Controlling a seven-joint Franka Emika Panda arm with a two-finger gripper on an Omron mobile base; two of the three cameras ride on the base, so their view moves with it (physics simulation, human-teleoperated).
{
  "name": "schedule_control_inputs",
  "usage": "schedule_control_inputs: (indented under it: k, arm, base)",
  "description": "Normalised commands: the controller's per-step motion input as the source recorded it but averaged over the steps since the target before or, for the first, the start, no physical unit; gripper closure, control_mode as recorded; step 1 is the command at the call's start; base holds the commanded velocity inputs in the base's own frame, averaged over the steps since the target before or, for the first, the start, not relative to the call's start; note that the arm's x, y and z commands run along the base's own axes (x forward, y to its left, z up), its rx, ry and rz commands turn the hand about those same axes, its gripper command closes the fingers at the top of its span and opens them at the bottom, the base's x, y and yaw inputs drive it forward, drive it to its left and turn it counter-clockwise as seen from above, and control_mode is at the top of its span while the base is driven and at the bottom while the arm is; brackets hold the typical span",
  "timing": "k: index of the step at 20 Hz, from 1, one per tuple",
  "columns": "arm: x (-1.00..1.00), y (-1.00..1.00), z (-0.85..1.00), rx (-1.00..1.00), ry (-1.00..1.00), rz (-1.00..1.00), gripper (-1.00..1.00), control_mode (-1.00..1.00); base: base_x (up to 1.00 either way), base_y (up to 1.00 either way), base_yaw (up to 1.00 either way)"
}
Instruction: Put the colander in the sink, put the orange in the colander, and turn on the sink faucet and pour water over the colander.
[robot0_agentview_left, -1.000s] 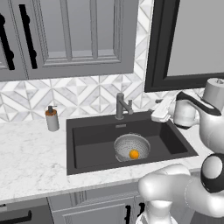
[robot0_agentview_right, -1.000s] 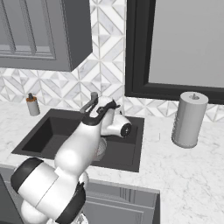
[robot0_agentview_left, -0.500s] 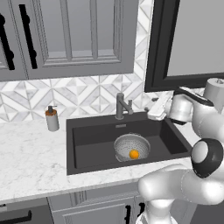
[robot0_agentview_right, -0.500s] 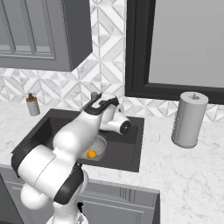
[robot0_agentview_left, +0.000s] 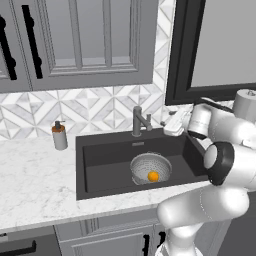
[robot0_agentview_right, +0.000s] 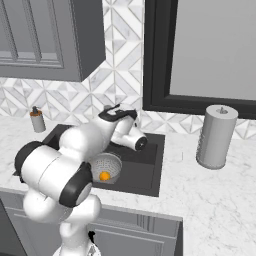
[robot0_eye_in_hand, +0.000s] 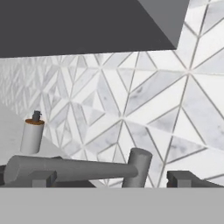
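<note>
The open, empty tool (robot0_agentview_left: 171, 125) had moved closer to the sink faucet (robot0_agentview_left: 138, 120). The orange (robot0_agentview_left: 153, 176) already sat in the colander (robot0_agentview_left: 150, 168), so water was probably next.

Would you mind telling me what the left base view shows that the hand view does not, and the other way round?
The left base view alone takes in the sink, with the colander standing in it and the orange lying inside the colander. The hand view alone gives a close look along the sink faucet, with the open gripper lined up on it, a dark fingertip to each side. Both views share the faucet, the soap pump bottle on the counter and the tiled backsplash.
</note>
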Motion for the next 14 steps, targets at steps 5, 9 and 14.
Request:
schedule_control_inputs:
  k: [5, 9, 14]
  arm:
    - [0.18, 0.0, -0.1, 0.03, 0.0, 0.0, -1.0, -1.0]
    - [0.13, 0.0, -0.12, 0.03, 0.0, 0.0, -1.0, -1.0]
    - [0.13, 0.0, -0.14, 0.0, 0.0, 0.0, -1.0, -1.0]
  base:
    - [0.0, 0.0, 0.0]
    - [0.0, 0.0, 0.0]
    - [0.0, 0.0, 0.0]
